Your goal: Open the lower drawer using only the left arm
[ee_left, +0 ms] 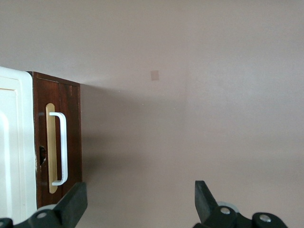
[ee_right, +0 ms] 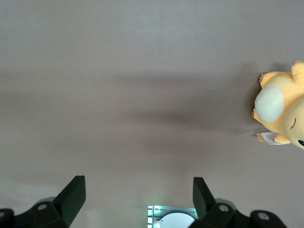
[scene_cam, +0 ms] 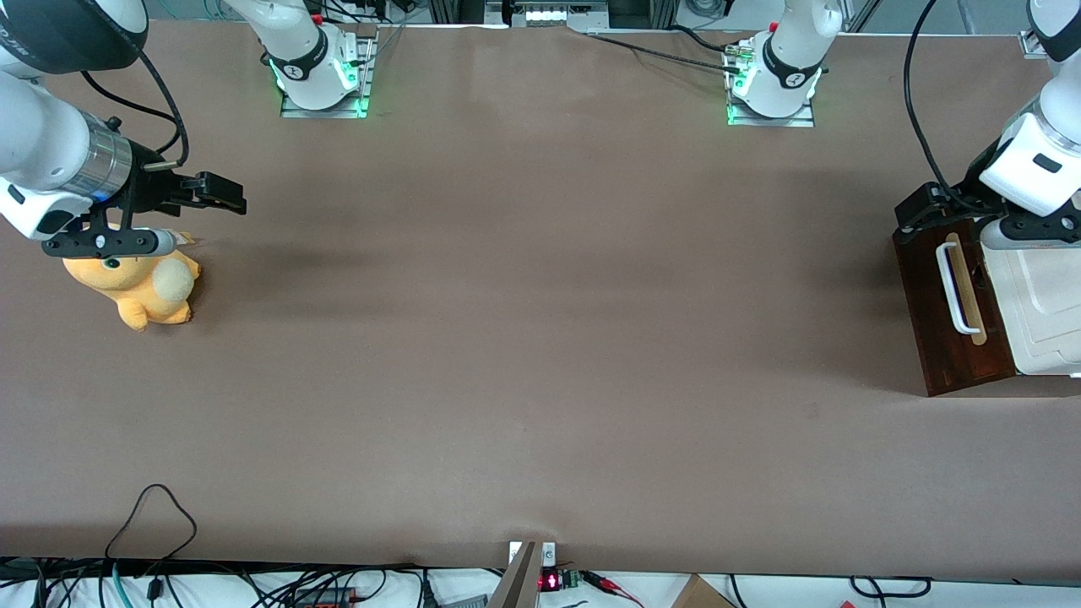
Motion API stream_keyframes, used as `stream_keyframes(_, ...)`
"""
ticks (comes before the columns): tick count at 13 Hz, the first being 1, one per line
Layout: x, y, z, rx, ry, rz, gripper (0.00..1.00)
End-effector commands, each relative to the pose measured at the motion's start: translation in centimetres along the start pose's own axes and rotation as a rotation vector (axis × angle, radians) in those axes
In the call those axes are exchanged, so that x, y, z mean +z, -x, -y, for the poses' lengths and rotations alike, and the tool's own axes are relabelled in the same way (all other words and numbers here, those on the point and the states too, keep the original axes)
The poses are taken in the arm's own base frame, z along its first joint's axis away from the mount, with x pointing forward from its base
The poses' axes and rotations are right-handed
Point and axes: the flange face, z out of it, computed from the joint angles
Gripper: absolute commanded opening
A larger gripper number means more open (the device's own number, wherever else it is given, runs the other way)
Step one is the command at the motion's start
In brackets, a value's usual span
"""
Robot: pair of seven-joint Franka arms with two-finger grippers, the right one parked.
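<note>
The lower drawer (scene_cam: 953,338) is a dark reddish-brown front with a white bar handle (scene_cam: 958,289) on a pale strip. It stands at the working arm's end of the table, and none of its inside shows. The left arm (scene_cam: 1030,160) reaches over the cabinet. Its black gripper (scene_cam: 922,211) hovers above the drawer front's corner, farther from the front camera than the handle. In the left wrist view the gripper (ee_left: 141,204) is open with only bare table between its fingers (ee_left: 72,205). There the handle (ee_left: 61,148) and drawer front (ee_left: 71,102) lie off to one side, apart from the fingers.
The cream-white cabinet top (scene_cam: 1044,314) adjoins the drawer front. An orange plush toy (scene_cam: 145,287) lies toward the parked arm's end. Two arm bases (scene_cam: 323,69) (scene_cam: 774,78) stand along the table edge farthest from the front camera. Cables (scene_cam: 152,515) trail at the near edge.
</note>
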Motion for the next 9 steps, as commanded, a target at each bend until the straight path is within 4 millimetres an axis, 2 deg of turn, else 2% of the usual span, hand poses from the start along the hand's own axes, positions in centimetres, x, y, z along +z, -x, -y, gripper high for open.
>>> stream_keyframes(1,-0.9,0.5,-0.7,0.015,0.010,0.045,1.00)
stream_keyframes(5,-1.7,0.3,-1.3,0.020,0.002,0.031,1.00)
stream_keyframes(9,-1.4,0.6,-1.8,0.039,-0.002,0.061,1.00)
